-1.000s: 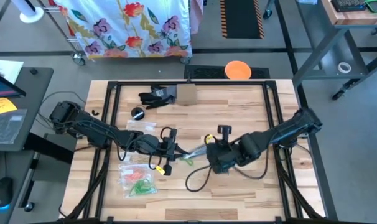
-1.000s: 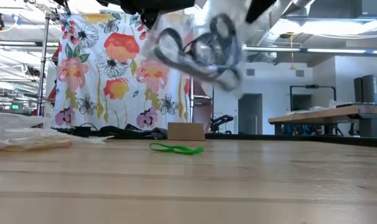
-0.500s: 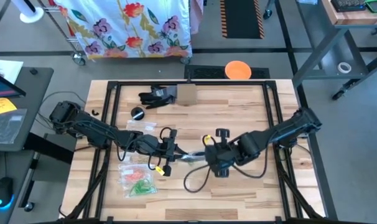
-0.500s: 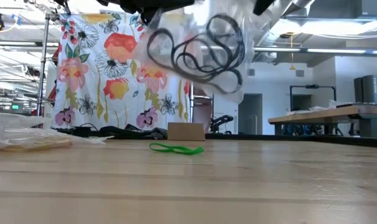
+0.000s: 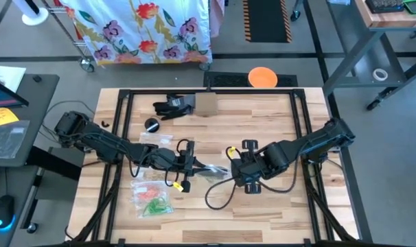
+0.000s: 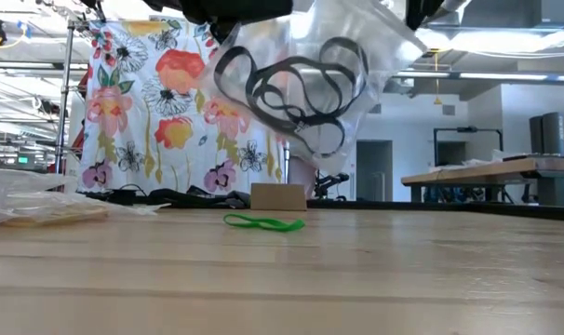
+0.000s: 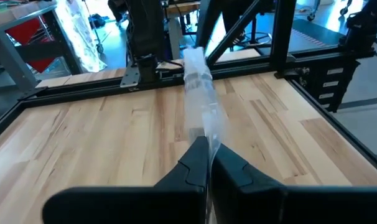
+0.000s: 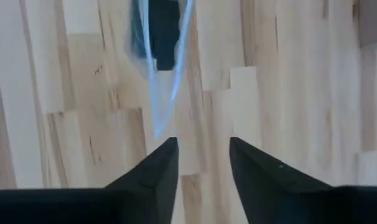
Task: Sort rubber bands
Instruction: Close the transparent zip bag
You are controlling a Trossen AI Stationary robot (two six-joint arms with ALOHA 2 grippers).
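A clear plastic bag (image 6: 310,74) with several dark rubber bands (image 6: 291,88) inside hangs above the middle of the table. My left gripper (image 5: 192,166) is shut on it and reaches in from the table's left. My right gripper (image 5: 234,170) points steeply down just right of the bag, open, its fingers (image 8: 167,163) wide apart beside the bag's end (image 8: 156,87); I cannot tell whether one finger touches it. One green rubber band (image 6: 263,222) lies flat on the wood under the bag. My left gripper pinches the clear bag's near edge (image 7: 206,132) between its two fingers (image 7: 190,167). The fingers come almost level from the table's left. The bag runs on past the fingertips toward the right arm, hangs below them and is clear of the table.
Clear bags with orange and green bands (image 5: 152,195) lie at the near left. A black cable loop (image 5: 218,197) lies under the right arm. At the far edge are a cardboard box (image 5: 206,103), a black glove-like thing (image 5: 172,106) and a round black object (image 5: 152,124).
My right gripper has opened and let go of the bag, tipped more steeply down and drawn slightly toward the table's right. The bag, still held by the left gripper, has swung down on its freed side, and the dark bands have spread out inside it.
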